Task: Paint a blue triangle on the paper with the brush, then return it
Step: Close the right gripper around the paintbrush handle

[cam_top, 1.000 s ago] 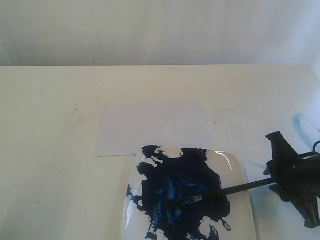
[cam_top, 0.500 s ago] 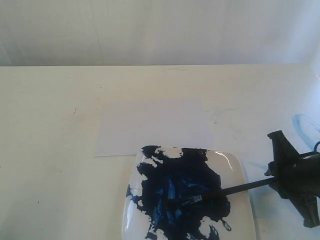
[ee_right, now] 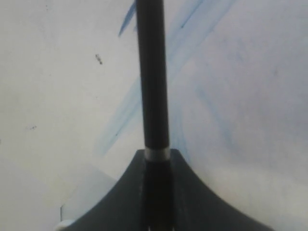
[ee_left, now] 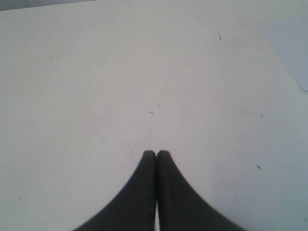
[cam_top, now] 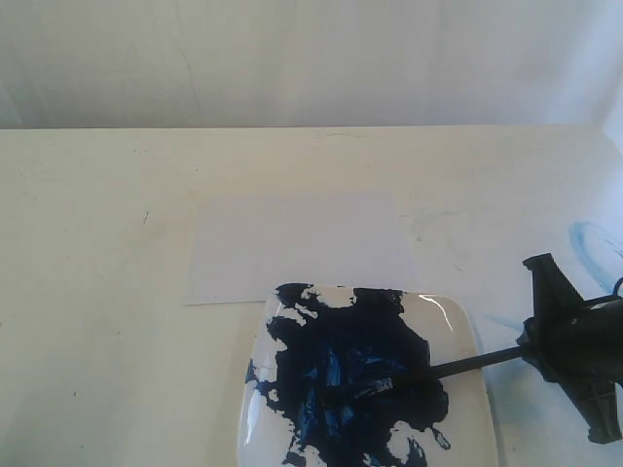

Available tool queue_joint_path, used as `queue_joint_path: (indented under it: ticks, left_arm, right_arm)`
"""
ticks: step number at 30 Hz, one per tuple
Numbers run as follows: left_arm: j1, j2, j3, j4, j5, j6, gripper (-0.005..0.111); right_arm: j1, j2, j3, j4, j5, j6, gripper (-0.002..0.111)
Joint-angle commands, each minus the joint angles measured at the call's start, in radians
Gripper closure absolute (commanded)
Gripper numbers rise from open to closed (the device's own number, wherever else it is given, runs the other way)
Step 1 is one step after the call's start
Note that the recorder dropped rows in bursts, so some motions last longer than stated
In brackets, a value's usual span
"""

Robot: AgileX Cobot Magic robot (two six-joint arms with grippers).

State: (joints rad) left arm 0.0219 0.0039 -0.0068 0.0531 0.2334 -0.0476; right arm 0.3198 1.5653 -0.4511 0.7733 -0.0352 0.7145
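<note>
The brush (cam_top: pixel 472 364) lies slanted, its bristle tip (cam_top: pixel 382 388) resting in the dark-blue paint smear (cam_top: pixel 341 365) on the glossy white plate (cam_top: pixel 458 316). My right gripper (cam_top: pixel 533 350) is shut on the brush handle at the plate's right side. In the right wrist view the black handle (ee_right: pixel 153 86) runs out from between the shut jaws of the right gripper (ee_right: pixel 157 155). The paper (cam_top: pixel 297 243) lies flat just behind the plate and shows no blue triangle. My left gripper (ee_left: pixel 156 153) is shut on nothing above bare table, with a paper corner (ee_left: pixel 291 48) nearby.
Faint pale-blue stains (cam_top: pixel 589 238) mark the cream table to the right of the paper, and they also show under the right gripper as streaks (ee_right: pixel 202 72). The table's far edge meets a pale wall (cam_top: pixel 311 58).
My right gripper has stayed in place with the brush. The bristle tip stays in the paint on the plate.
</note>
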Motion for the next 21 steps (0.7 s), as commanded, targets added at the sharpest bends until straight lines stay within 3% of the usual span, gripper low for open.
queue_joint_path:
  ticks: [1,7,21]
  left_arm:
    - [-0.006,-0.004,0.007,0.004,-0.002,0.000,0.107]
    - [-0.006,-0.004,0.007,0.004,-0.002,0.000,0.107]
    - [-0.006,-0.004,0.007,0.004,-0.002,0.000,0.107]
  right_arm:
    - [0.002,0.002,-0.006,-0.002,-0.011,0.006,0.099]
    - [0.002,0.002,-0.006,-0.002,-0.011,0.007,0.108]
    - [0.002,-0.044,-0.006,-0.002,-0.026,0.007,0.108]
